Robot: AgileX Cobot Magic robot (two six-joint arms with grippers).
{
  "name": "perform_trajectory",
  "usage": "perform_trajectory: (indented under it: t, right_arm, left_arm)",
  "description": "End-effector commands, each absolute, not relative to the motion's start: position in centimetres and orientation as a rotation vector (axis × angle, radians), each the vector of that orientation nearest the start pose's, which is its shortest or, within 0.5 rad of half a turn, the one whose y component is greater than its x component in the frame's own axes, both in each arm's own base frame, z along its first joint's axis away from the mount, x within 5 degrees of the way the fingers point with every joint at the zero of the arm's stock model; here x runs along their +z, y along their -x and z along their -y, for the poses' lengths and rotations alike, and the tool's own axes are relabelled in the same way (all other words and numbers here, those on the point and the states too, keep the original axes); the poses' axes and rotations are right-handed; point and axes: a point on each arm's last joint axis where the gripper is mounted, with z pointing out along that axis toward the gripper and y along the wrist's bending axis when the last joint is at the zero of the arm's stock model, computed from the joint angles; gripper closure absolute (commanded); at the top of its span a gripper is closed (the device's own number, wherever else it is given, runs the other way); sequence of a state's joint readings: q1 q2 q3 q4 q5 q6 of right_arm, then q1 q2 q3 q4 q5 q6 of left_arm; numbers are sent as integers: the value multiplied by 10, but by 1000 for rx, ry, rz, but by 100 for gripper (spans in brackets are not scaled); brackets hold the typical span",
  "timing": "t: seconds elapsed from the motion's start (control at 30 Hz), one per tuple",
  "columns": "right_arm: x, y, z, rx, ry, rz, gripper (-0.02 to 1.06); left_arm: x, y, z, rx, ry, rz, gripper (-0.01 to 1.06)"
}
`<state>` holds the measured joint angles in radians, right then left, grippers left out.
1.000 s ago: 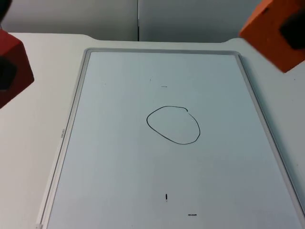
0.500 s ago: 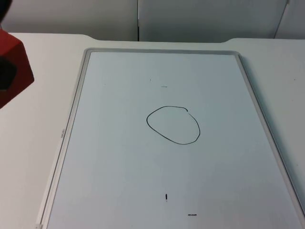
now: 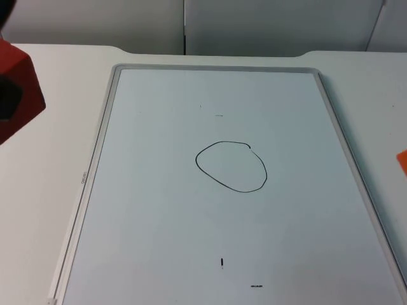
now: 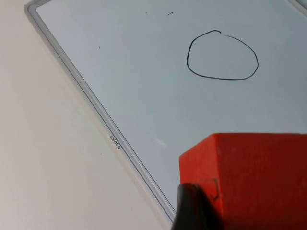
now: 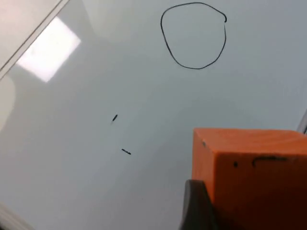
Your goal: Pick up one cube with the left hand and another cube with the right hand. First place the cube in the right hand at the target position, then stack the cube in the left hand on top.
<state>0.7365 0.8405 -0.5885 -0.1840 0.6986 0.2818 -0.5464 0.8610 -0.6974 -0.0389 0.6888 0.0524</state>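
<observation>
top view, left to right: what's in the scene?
Red cube in the left pincer → whiteboard's left frame → drawn black circle → whiteboard's right frame → orange cube at the picture's right edge.

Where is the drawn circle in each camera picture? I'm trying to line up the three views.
Top view: the drawn circle sits mid-board on the whiteboard, nothing inside it.
Left wrist view: the circle lies beyond the red cube.
Right wrist view: the circle lies beyond the orange cube.
Shared landmark: the whiteboard's grey frame.
</observation>
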Motion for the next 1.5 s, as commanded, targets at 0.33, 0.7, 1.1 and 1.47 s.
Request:
perform_trajectory:
  t: [0.33,0.7,1.1,1.47]
  right_arm:
    - [253,-194,-155,93,762,-2426,105]
    - [242,-272,-220,7,890,-2441,105]
    - [191,-328,-221,78,868,-2611,105]
    - [142,-342,-230,55,888,-2650,105]
  left_arm:
    - [304,-137,88,-307,-669,-2232,102]
    - [304,-137,88,-311,-666,-2234,102]
    - [304,-137,88,-313,-665,-2235,102]
    - [304,-137,89,-315,-664,-2235,102]
